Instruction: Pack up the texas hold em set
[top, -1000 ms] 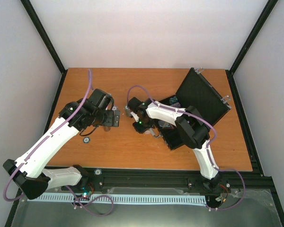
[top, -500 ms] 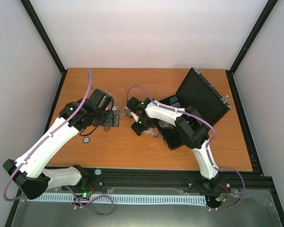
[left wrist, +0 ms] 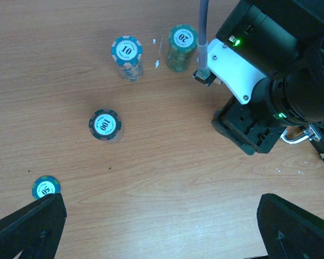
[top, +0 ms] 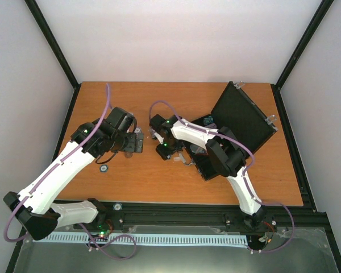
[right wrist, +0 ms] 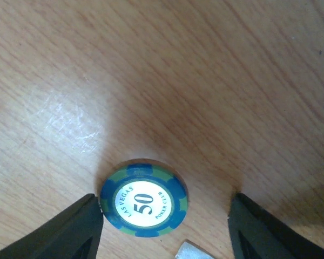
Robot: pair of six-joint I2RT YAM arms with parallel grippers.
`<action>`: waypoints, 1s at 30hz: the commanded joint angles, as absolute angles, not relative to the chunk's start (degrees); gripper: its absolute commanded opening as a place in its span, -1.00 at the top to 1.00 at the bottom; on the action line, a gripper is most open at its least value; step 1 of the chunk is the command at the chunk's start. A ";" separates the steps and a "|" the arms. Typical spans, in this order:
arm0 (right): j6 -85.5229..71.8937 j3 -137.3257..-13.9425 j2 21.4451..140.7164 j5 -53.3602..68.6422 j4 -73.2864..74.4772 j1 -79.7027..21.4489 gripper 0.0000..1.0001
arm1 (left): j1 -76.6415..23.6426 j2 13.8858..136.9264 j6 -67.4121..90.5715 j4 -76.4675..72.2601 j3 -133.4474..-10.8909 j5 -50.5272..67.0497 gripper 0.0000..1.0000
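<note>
Left of the open black case (top: 238,122), my right gripper (top: 162,150) has slid slightly further out, jaws wide and empty astride a loose 50 chip (right wrist: 144,205), seemingly ready to close; my left gripper (left wrist: 162,229), further left, gapes empty.

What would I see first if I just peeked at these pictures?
Probably the big flat black case, standing open on the right side of the wooden table. Then the blue-and-green poker chip marked 50, lying flat between the open fingers of the right gripper, and the teal chip stacks in the left wrist view.
</note>
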State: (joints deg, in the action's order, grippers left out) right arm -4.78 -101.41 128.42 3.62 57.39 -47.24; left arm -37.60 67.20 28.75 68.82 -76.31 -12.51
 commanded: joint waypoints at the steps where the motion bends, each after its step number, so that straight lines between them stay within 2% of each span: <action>1: -4.35 -99.28 130.97 4.12 58.19 -47.50 -0.20 | -37.44 65.91 29.27 68.82 -76.21 -13.27 -0.99; 15: -5.45 -96.09 132.18 0.27 56.03 -49.56 0.36 | -37.44 66.18 29.10 68.47 -76.11 -13.27 -0.99; 30: -6.63 -103.95 123.27 -0.50 61.02 -49.56 0.39 | -37.44 65.83 29.03 68.52 -76.11 -13.32 -0.99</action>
